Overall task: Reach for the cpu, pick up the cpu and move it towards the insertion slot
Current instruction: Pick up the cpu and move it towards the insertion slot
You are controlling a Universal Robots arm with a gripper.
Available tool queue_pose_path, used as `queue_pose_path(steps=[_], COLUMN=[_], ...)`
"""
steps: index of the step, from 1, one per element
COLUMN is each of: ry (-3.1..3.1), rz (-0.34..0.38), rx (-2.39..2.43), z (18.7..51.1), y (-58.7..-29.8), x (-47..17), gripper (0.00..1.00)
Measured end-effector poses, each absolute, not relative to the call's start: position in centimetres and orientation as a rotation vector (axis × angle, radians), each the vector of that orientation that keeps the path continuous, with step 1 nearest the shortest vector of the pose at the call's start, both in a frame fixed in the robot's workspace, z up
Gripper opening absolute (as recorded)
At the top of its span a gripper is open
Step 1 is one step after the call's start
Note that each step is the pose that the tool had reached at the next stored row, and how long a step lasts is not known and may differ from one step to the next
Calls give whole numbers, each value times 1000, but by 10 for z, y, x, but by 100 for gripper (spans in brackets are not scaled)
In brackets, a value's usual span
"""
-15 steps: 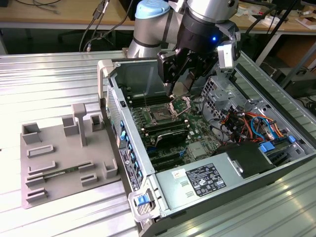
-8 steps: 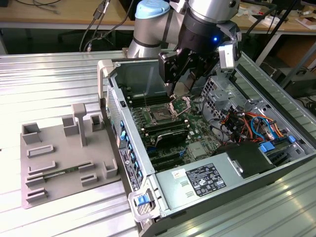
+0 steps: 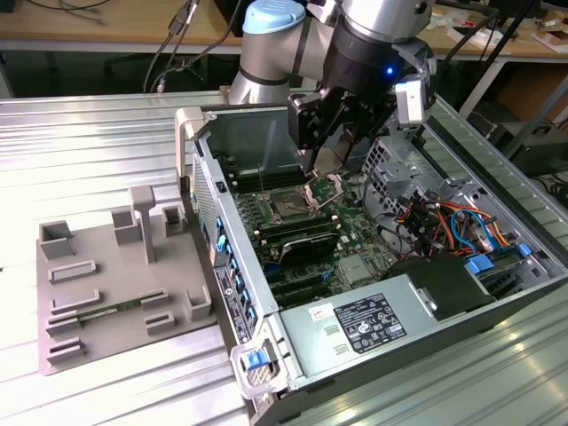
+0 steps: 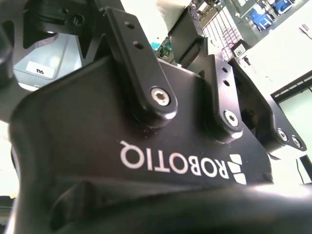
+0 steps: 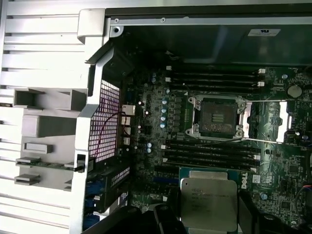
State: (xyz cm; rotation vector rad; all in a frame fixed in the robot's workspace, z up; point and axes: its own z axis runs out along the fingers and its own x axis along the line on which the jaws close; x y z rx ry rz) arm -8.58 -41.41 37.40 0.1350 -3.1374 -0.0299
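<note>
The cpu [image 5: 208, 202], a pale silvery square with a thin green edge, hangs above the long black memory slots in the first wrist view. My gripper [image 5: 207, 217] is shut on it, with a dark finger [image 5: 163, 219] on either side. The insertion slot [image 5: 217, 117] lies a short way off. It is a dark square socket, and its shiny hinged frame [image 5: 273, 122] is swung open beside it. In the exterior view my gripper [image 3: 342, 146] hovers inside the open computer case, just behind and above the insertion slot [image 3: 288, 209]. The second wrist view looks along the gripper's black housing [image 4: 146, 146].
On the exterior view's left, a grey tray [image 3: 115, 266] with upright blocks holds a thin green memory stick [image 3: 106, 311]. The case wall [image 3: 217, 204] stands between the tray and the board. A power supply [image 3: 364, 324], coloured cables [image 3: 444, 222] and a drive cage [image 3: 390, 164] crowd the case's other side.
</note>
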Motion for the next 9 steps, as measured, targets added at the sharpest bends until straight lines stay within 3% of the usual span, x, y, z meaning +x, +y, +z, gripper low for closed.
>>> queue_pose_path(steps=[9], ry=[-3137], rz=[-29], rx=[135], z=[373], y=[-414], x=[-82], gripper=[55])
